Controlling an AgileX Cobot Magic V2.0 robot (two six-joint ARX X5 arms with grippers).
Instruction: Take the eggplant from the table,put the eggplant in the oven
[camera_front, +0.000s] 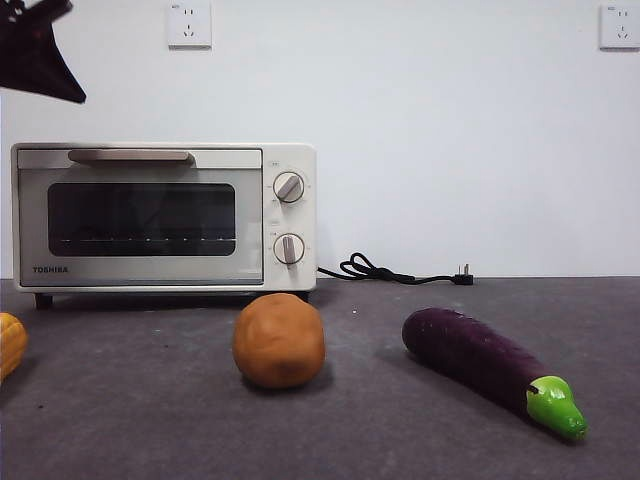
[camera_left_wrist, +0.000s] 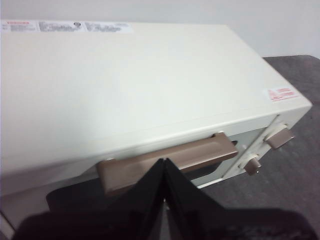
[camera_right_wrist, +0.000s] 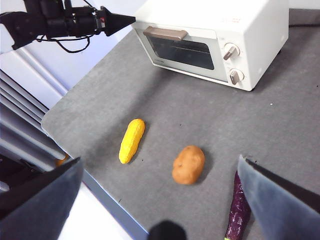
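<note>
Oven (camera_front: 163, 215): it stands at the back of the table (camera_front: 120, 420), door closed, brown handle (camera_left_wrist: 167, 160) along the top edge of the door.
Eggplant (camera_front: 490, 365): it lies on the table, in front of the oven and off to the side of the knobs, well apart from it. Nothing touches it.
Long axis: it runs at a slant, the purple end nearer to the oven, the green stem cap pointing away from it.
Potato (camera_front: 279, 340): between the corn and the eggplant, near the eggplant but not touching.
Corn (camera_right_wrist: 132, 140): in front of the oven, on the side away from the eggplant.
Left gripper (camera_left_wrist: 164, 167): above the oven, just over the handle, jaws pressed together, holding nothing.
Right gripper (camera_right_wrist: 160, 200): high above the table, far from the oven, jaws spread wide, empty. The eggplant (camera_right_wrist: 239, 212) shows close to one jaw.
Nearer arm: the right one, I think; the left one is placed for the door.
Next move, my judgement: the door must open first. The right jaws should close across the eggplant, not along it.
</note>
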